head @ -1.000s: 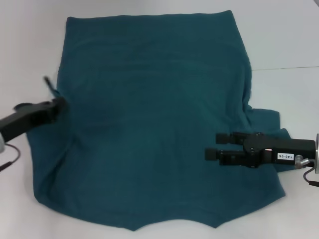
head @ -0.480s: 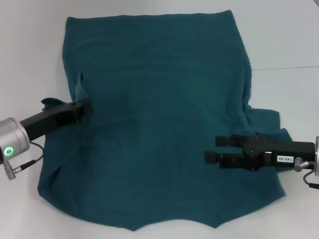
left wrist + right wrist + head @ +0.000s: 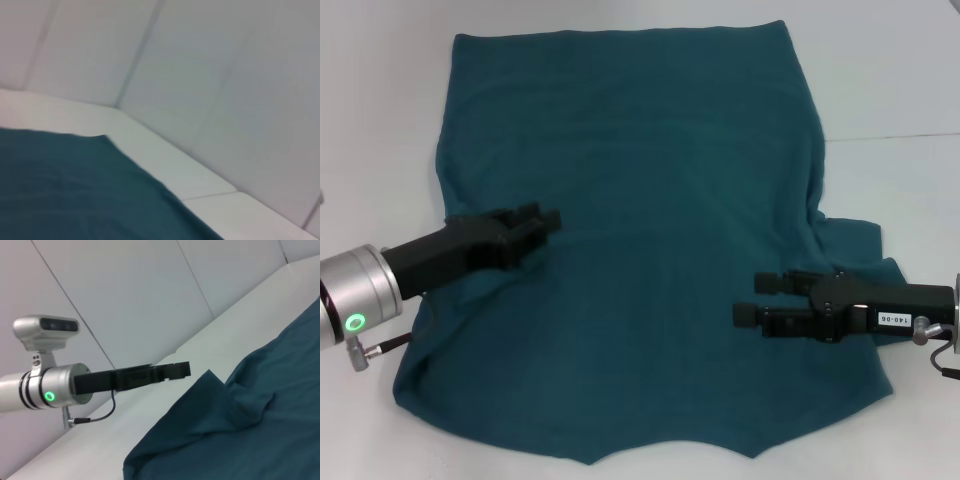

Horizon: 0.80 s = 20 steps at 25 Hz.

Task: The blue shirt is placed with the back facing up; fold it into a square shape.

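One soft, rumpled blue shirt [image 3: 640,240].

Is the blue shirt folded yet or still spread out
Mostly spread out: the plain dark teal-blue shirt lies open across the white table, with only its left side turned inward under the left gripper.

The blue shirt [image 3: 640,240] lies spread on the tabletop [image 3: 900,80]. The left claw [image 3: 542,222] is over its left-centre; the right claw [image 3: 748,300] is over its right side, nearer the front.
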Available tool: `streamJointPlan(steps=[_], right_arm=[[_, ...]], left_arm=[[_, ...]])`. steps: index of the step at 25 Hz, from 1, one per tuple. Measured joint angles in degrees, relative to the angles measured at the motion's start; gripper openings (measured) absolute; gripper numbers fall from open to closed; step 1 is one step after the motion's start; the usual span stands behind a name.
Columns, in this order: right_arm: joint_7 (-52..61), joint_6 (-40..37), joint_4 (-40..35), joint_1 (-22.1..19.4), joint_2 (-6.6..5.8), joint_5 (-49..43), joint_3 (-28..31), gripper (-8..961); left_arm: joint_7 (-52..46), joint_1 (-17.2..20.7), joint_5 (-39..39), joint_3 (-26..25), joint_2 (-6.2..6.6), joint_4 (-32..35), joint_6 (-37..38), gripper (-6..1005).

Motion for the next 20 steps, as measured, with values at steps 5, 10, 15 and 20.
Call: streamJointPlan(steps=[5, 10, 15, 20], right_arm=[[0.0, 0.0, 0.0, 0.0, -0.06, 0.2, 0.2, 915], [0.0, 0.0, 0.0, 0.0, -0.18, 0.2, 0.6, 915], [0.5, 0.1, 0.0, -0.1, -0.42, 0.3, 1.8, 915], [2.4, 0.3, -0.3, -0.9, -0.81, 0.3, 5.1, 915]], left_arm=[[3.6, 0.1, -0.4, 0.1, -0.06, 0.0, 2.1, 305], [4.2, 0.9, -2.8, -1.7, 0.10, 0.0, 1.7, 484], [4.3, 2.2, -4.9, -2.7, 0.07, -0.2, 3.2, 683], [5.4, 2.8, -4.6, -2.3, 0.07, -1.3, 8.4, 838]])
